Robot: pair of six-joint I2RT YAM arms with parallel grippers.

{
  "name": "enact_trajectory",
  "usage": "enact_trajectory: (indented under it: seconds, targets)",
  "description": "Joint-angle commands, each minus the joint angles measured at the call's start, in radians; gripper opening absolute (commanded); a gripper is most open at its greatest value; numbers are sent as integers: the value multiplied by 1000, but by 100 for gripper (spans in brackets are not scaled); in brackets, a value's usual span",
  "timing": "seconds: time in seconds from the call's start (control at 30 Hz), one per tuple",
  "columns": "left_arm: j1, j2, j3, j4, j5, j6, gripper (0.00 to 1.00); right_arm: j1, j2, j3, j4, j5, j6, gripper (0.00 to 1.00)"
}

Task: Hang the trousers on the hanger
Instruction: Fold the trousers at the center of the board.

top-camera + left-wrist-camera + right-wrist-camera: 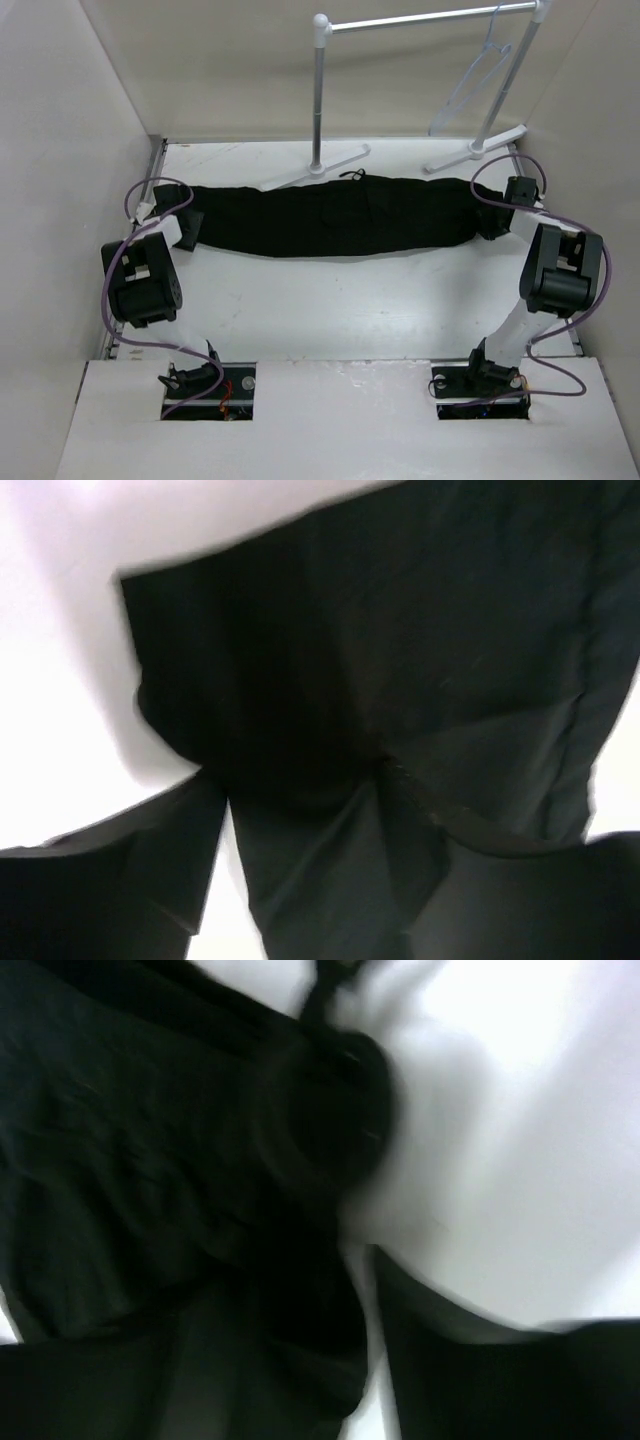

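The black trousers point(340, 220) lie stretched in a long band across the far part of the table. My left gripper point(188, 228) is at their left end and my right gripper point(495, 218) is at their right end. In the left wrist view, black cloth point(400, 660) fills the frame and bunches between my jaws, which are still closing on it. In the blurred right wrist view, dark cloth point(150, 1160) also runs into the jaws. The pale wire hanger point(478, 80) hangs on the rack bar at the far right, apart from the trousers.
The white tubular garment rack point(320, 90) stands behind the trousers, its feet point(330, 165) spread on the table close to the cloth. Walls close in the table on the left, right and back. Purple cables loop by both arms.
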Motion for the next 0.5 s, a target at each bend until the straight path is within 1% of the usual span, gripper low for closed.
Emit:
enact_trajectory:
  seconds: [0.0,0.03,0.07,0.1,0.13,0.2,0.23,0.33,0.47]
  targets:
    - [16,109,13,25,-2,-35,46,2,46,58,50,-28,11,37]
    - [22,121,21,14,-17,-41,33,2,40,50,44,-18,23,26]
    - [29,123,19,5,-39,-44,22,2,23,35,36,2,32,20]
    - [37,114,15,-13,-59,-47,14,2,-3,12,27,28,40,17]
    - [52,100,10,-39,-73,-47,10,2,-3,12,27,28,40,17]
    - [80,65,-8,-87,-99,-32,6,2,-3,12,27,28,40,17]
    - [91,45,-20,-104,-108,-30,5,2,-144,-104,-22,106,44,10]
    - [102,-48,-85,-157,-136,-26,5,-3,-248,-201,-37,120,43,9]
    - [98,-156,-132,-273,-198,-7,5,-4,-368,-312,-76,116,41,9]
